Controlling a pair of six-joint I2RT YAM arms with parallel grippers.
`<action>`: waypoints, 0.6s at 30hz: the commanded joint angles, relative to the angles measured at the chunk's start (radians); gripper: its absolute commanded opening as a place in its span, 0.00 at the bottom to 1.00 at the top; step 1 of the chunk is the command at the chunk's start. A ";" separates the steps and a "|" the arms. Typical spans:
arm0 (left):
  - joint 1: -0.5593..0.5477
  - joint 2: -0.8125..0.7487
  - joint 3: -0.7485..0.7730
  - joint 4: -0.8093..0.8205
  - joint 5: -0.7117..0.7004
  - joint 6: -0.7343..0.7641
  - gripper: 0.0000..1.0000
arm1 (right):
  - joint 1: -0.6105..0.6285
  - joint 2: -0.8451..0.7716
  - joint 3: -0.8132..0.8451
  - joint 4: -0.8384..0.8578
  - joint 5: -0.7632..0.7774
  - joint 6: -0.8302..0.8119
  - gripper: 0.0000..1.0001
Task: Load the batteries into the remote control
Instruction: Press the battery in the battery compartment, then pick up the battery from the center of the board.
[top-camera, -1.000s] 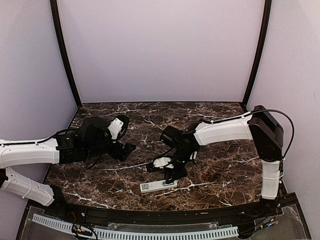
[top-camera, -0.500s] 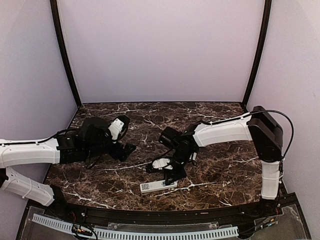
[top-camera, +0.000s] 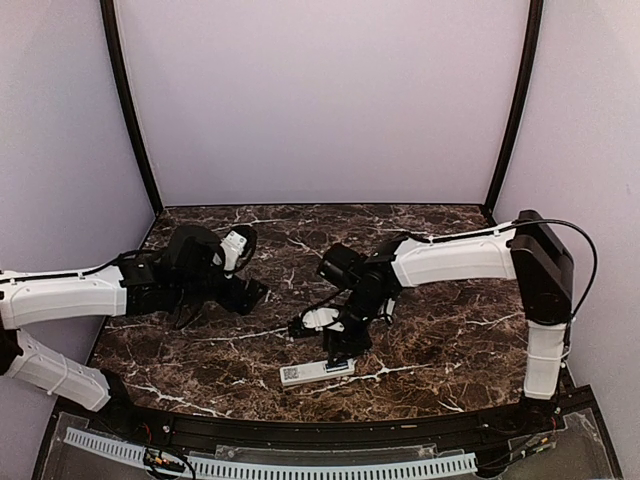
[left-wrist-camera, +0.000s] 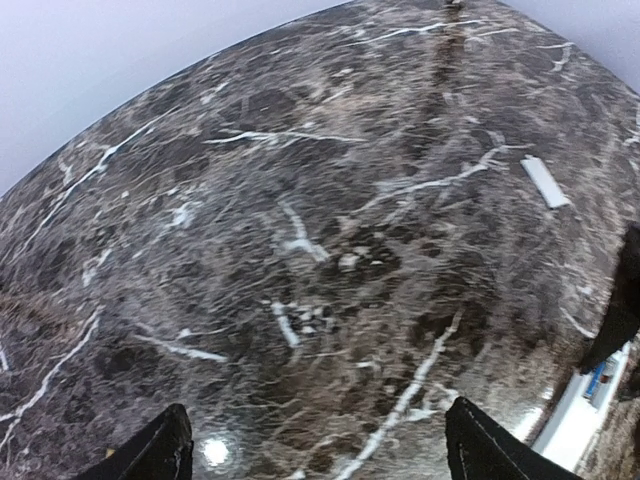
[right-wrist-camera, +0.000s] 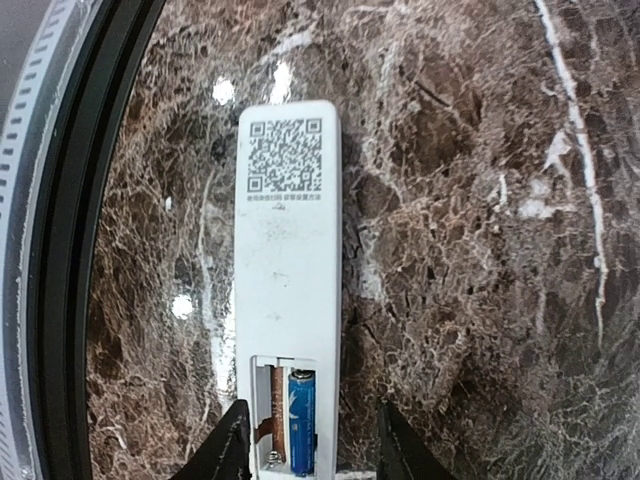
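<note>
Dark marble table with white veins, lilac walls behind. The remote control lies back-up near the front edge, QR label at one end, open battery recess at the other. A blue battery sits in the recess; the slot beside it is empty, and the frame edge crops the recess's lower end. The right gripper hangs over that end, jaws apart on either side and gripping nothing; contact with the remote's edge is unclear. The top view hides part of the recess under this arm. The left gripper sits well off to the left, jaws spread and empty, only its fingertips showing. A pale flat cover piece lies apart on the marble.
</note>
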 joint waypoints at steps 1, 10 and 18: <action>0.160 0.056 0.109 -0.196 0.060 -0.086 0.86 | -0.047 -0.106 0.021 0.070 -0.039 0.062 0.42; 0.388 0.385 0.457 -0.646 0.152 0.013 0.84 | -0.163 -0.306 -0.112 0.338 -0.040 0.264 0.53; 0.444 0.618 0.634 -0.977 -0.123 0.175 0.84 | -0.181 -0.395 -0.219 0.366 -0.049 0.216 0.63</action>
